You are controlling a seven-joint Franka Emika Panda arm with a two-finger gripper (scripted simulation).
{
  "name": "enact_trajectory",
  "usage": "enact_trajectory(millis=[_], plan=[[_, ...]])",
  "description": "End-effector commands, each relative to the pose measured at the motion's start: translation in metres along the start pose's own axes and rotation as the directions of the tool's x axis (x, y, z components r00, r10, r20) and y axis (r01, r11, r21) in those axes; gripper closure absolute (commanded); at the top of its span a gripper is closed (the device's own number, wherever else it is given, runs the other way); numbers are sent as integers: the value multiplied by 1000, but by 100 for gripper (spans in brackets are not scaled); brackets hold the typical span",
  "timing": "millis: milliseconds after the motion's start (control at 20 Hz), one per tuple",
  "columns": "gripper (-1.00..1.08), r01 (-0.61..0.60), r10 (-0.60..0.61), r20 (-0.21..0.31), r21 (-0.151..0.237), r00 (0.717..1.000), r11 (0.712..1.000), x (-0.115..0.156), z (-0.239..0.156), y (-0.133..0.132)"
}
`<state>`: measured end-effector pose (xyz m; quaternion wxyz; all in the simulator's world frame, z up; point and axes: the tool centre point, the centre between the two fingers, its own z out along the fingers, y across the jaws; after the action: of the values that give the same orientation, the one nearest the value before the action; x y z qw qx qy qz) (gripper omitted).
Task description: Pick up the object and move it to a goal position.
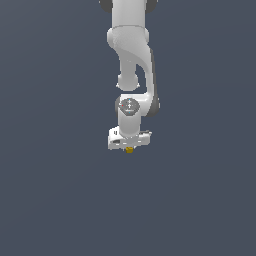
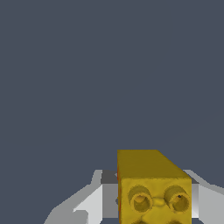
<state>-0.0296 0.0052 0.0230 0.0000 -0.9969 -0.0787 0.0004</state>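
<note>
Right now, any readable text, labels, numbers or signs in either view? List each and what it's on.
No readable text in either view.
Round dark disc on the arm's wrist joint: light marks on it, too small and blurred to read.
Yellow block at the gripper: no lettering, only two round studs on its end face.
Grey background: blank.

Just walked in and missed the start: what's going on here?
A white Panda arm is handling a small mustard-yellow block. In the wrist view the block sits between the gripper fingers, which appear closed on its sides. In the exterior view only a sliver of yellow shows beneath the gripper. No goal marker is visible, so how far it has to travel can't be told.
</note>
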Motion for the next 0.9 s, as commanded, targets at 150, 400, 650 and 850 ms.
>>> enact_trajectory(millis=[150,400,650,850], plan=[[108,0,0,-1,0,1000,1000,-3,-10,1],[108,0,0,-1,0,1000,1000,-10,-30,2],[108,0,0,-1,0,1000,1000,-21,-62,5],[108,0,0,-1,0,1000,1000,-33,-96,7]])
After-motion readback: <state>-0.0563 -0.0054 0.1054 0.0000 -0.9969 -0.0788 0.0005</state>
